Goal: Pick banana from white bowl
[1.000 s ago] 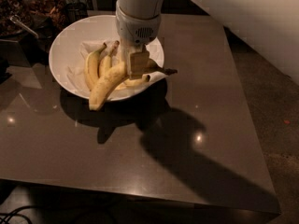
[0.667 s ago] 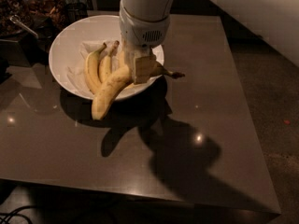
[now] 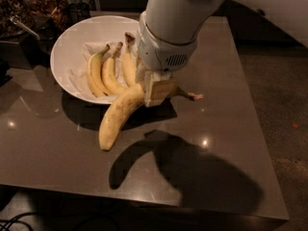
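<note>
The banana [image 3: 119, 114] is long, yellow and brown-freckled. It hangs in the air over the bowl's front rim and the table, and its thin brown stem points right. My gripper [image 3: 156, 88] is shut on the banana near its stem end, below the white arm housing [image 3: 168, 37]. The white bowl [image 3: 67, 57] stands at the back left of the table, lined with crumpled white paper. Three shorter, cleaner bananas [image 3: 108, 71] lie inside it.
The dark grey table [image 3: 226, 129] stretches to the front and right, with its right edge next to the floor. Dark containers and clutter [image 3: 29, 8] stand at the back left behind the bowl. The arm's shadow falls on the table's front.
The gripper has lifted the banana up and out of the bowl toward the front. The banana's shadow has separated from it on the table.
</note>
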`<state>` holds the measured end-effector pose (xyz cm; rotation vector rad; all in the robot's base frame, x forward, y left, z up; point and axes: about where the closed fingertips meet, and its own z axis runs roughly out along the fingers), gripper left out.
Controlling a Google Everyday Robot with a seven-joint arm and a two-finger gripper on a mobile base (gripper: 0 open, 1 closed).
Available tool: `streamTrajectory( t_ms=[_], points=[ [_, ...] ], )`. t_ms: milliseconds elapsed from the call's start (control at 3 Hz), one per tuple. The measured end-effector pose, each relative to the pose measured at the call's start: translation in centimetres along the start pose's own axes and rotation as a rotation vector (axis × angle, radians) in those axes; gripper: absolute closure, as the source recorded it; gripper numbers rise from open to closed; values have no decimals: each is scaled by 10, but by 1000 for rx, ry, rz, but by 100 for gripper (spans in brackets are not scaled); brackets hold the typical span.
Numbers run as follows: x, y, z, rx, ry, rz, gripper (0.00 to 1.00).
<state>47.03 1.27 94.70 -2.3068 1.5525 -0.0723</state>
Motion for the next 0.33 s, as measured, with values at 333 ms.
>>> streamTrajectory(
  t_ms=[333],
  points=[
    [0, 23, 1, 21, -42, 14, 100]
  ],
)
